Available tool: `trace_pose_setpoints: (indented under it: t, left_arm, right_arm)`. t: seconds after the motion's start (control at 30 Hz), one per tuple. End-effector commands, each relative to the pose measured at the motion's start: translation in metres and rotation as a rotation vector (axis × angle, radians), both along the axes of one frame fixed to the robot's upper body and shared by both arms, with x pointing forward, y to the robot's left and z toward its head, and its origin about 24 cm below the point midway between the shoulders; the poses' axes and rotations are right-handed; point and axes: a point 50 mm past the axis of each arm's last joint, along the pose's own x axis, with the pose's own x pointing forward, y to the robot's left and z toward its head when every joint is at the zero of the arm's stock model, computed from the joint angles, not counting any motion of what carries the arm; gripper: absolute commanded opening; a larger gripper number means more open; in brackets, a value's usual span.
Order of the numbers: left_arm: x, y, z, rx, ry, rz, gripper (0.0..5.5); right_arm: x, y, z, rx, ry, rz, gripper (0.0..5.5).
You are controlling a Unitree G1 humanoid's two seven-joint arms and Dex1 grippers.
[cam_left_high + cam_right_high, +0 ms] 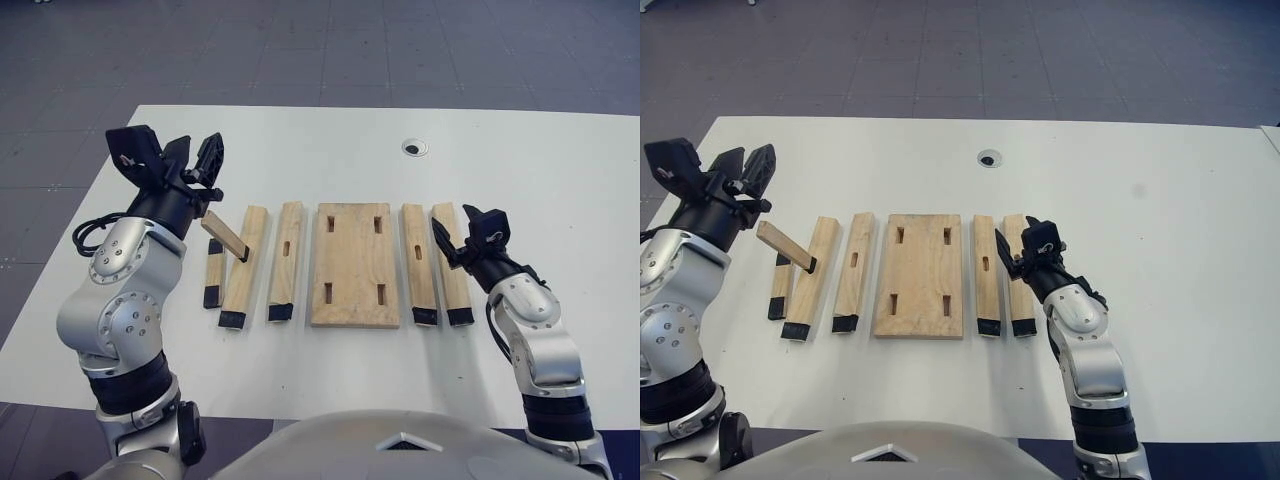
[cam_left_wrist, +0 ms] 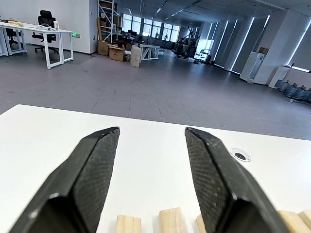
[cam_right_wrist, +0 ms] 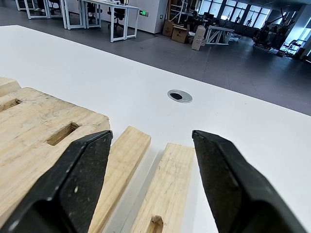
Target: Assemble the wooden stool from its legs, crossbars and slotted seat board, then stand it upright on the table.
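Currently only one crossbar joined to a leg: parts lie in row on table. Seat board centre, slots up, so you can see where legs go. Left legs and right legs flank it in pairs. Tilted crossbar stands up out of far-left leg's slot, flat crossbar just beside. Left gripper spread, empty, raised just beyond tilted crossbar. Right gripper spread over rightmost leg's far end, likely your first pick.

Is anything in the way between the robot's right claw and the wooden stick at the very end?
No, nothing visible is in the way. The right gripper hangs with its jaws open right over the outermost leg. That leg lies flat on the table beside another leg, to the right of the seat board.
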Motion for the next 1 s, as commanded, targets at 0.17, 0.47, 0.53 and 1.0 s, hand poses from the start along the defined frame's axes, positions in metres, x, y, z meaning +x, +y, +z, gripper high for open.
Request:
trace_pose_setpoints:
  t: [0.17, 0.47, 0.53, 1.0]
  left_arm:
    - [0.006, 0.006, 0.061, 0.018, -0.231, 0.024, 2.49]
    - [0.008, 0.0, -0.012, -0.041, 0.036, 0.0, 2.49]
    - [0.0, 0.006, -0.066, -0.076, 0.209, 0.034, 2.49]
    - [0.017, 0.0, 0.048, -0.019, -0.282, -0.051, 2.49]
  right_arm:
    - [0.003, -0.002, 0.003, -0.018, -0.011, 0.011, 3.02]
    - [0.004, -0.002, 0.003, -0.023, -0.008, 0.019, 3.02]
    - [0.004, -0.003, 0.003, -0.026, -0.008, 0.016, 3.02]
    - [0.003, 0.0, 0.0, -0.022, -0.002, 0.006, 3.02]
